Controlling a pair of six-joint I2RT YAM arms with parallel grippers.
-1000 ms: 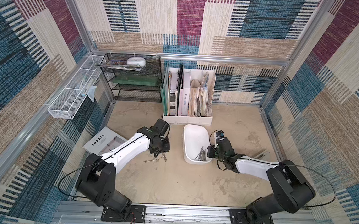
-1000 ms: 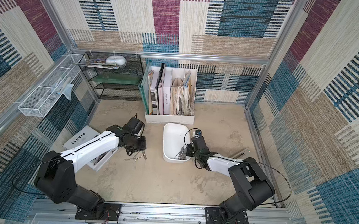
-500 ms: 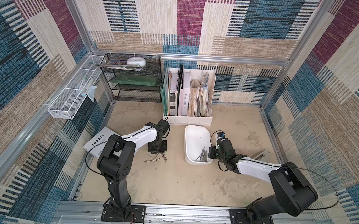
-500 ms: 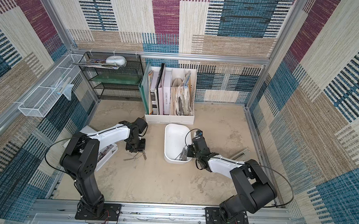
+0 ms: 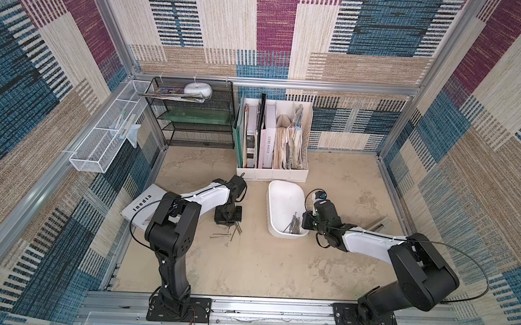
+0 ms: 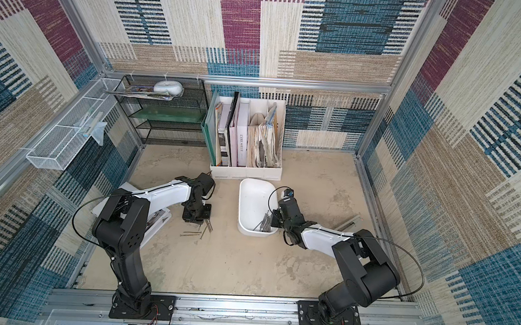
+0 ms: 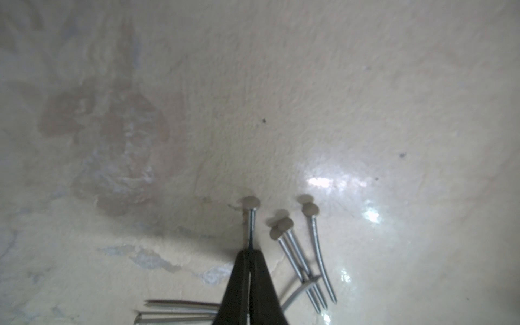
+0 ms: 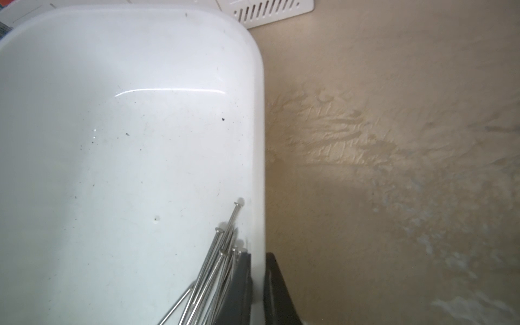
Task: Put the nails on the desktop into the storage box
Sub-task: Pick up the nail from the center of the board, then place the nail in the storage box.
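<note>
Nails [image 5: 237,229] are lying loose on the beige worktop [image 5: 261,263] in a small scatter, left of centre, one of them crosswise at the front. Just behind them the left pincer [image 7: 250,254] is pointing down, its jaws pinching the shaft of a single nail [image 7: 251,225], whose head end is sticking out past the tips. In the wrist view three more nails [image 7: 285,223] are lying just beside it. Across from it, the right pincer [image 8: 257,270] is clamping the right wall of the box [image 5: 285,196] at its near corner, one jaw inside and one outside. More nails [image 5: 293,225] are resting in a heap in the box's near end, just beside that pincer. The box is standing on the worktop, its far end near the file holder [image 5: 272,173], with a black mesh shelf [image 5: 199,124] beside that.
</note>
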